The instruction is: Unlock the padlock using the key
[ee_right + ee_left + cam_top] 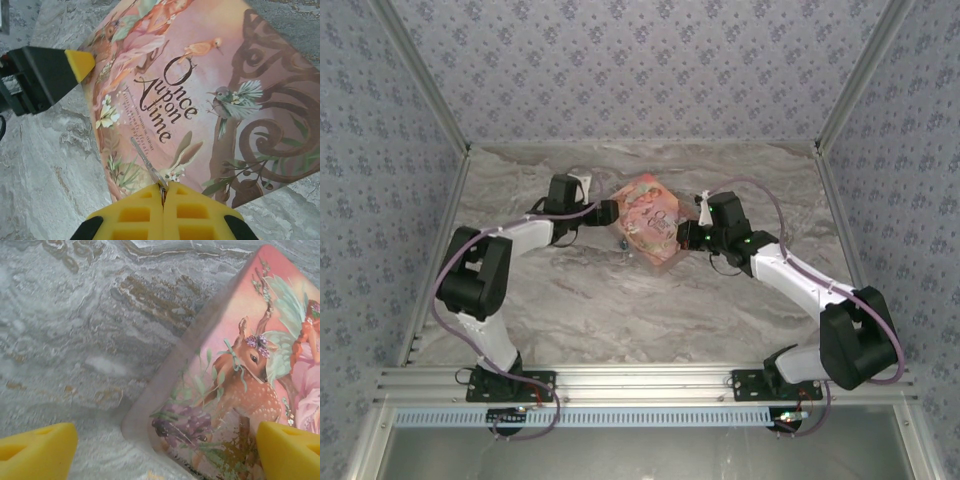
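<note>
At the middle of the surface [620,310], I am pinching the key [146,161] in the right pincer [162,186] above the pink box [200,100] while the left pincer [162,455] is hanging spread at its corner; I am judging the padlock [623,243], seemingly beside the box, needs steadying before insertion.

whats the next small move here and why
Probably close the left gripper on the corner of the pink box to steady it. Its fingers straddle that corner, wide open, while the right gripper pinches the key over the box, ready for the lock.
</note>
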Tool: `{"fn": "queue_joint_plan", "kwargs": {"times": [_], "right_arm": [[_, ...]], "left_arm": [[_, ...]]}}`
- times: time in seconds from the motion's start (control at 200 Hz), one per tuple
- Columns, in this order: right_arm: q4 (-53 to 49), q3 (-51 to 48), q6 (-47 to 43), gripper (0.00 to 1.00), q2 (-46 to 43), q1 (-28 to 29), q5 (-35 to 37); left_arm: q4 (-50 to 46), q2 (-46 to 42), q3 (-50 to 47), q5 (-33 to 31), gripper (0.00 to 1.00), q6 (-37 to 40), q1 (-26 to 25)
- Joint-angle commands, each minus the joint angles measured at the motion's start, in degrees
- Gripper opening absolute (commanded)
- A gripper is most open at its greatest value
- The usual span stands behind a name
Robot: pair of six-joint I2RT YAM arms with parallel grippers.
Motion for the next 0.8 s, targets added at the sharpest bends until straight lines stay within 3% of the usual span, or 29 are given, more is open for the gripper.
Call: {"fn": "queue_joint_plan", "kwargs": {"times": [0.0,0.565,0.795], "right_arm": [[0.3,-0.5,-0.1,0.00,-0.1,-0.2,-0.8],[4.8,3.3,0.7,0.00,8.9,4.2,-2.9],[1.3,4.4,2.2,0.00,12.6,4.4,-0.1]], "left_arm": [[-4.5,-2.3,-5.5,-2.2,0.91,0.3,0.4],[-5.0,-18.6,-19.2,-5.1,0.90,-2.2,-0.2],[-7.6,-28.9,-22.7,-6.7,0.93,1.2,-5.3]]}}
